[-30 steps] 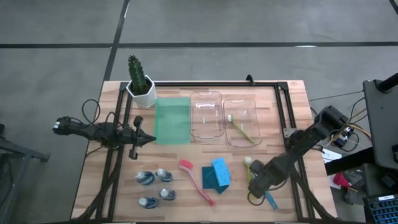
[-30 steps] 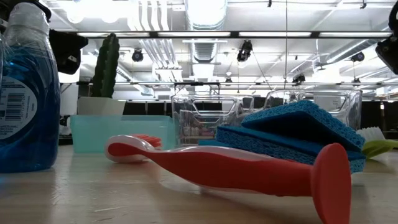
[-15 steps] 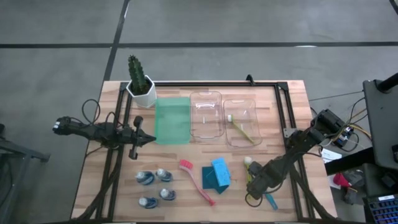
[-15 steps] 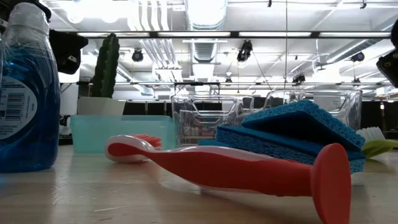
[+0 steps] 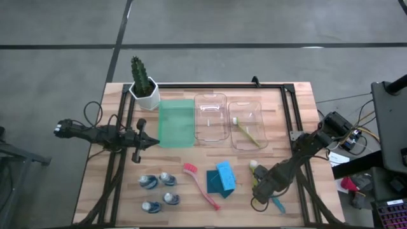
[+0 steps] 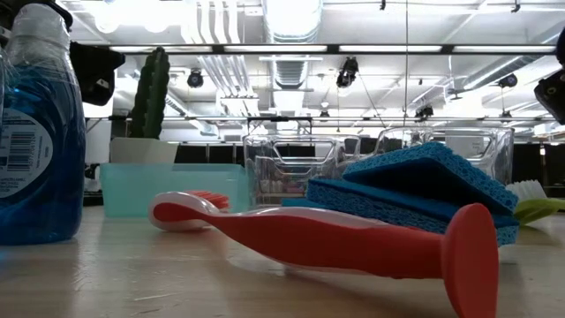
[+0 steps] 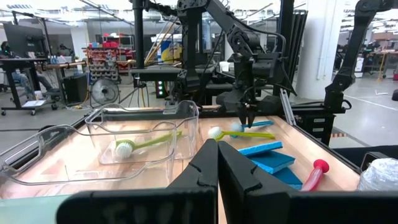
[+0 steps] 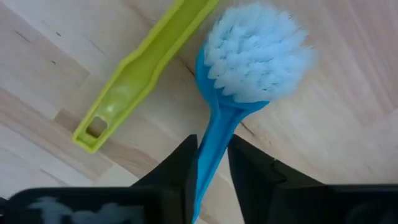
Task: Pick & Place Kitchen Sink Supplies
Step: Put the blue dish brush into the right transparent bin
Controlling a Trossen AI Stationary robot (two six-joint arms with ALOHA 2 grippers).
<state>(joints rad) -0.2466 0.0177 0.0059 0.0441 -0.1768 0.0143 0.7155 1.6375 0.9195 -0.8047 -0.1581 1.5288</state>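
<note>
A blue brush with a white head (image 8: 249,53) lies on the table near its right front, beside a yellow-green brush (image 8: 146,71). My right gripper (image 8: 212,149) points down over it (image 5: 259,191), shut on its handle. A pink long-handled brush (image 5: 202,187), three blue sponges stacked one on another and several small blue-white bottles (image 5: 159,191) lie to the left. My left gripper (image 7: 217,163) waits shut and level at the table's left (image 5: 143,141). My right gripper pinches the blue brush's handle (image 8: 214,134) between its two fingers, just behind the white head. The fingers come from above, pointing down, and lie across the handle. The brush lies flat on the table.
A green tray (image 5: 175,124) and two clear trays (image 5: 210,102) (image 5: 247,108) stand in a row at the far middle; the right one holds another yellow-green brush (image 5: 249,132). A potted cactus (image 5: 144,86) stands at the far left. A black frame (image 5: 289,95) borders the table.
My right arm has bent a little lower over the blue brush, its gripper staying above the same spot. The brushes, sponges and bottles lie where they were.
</note>
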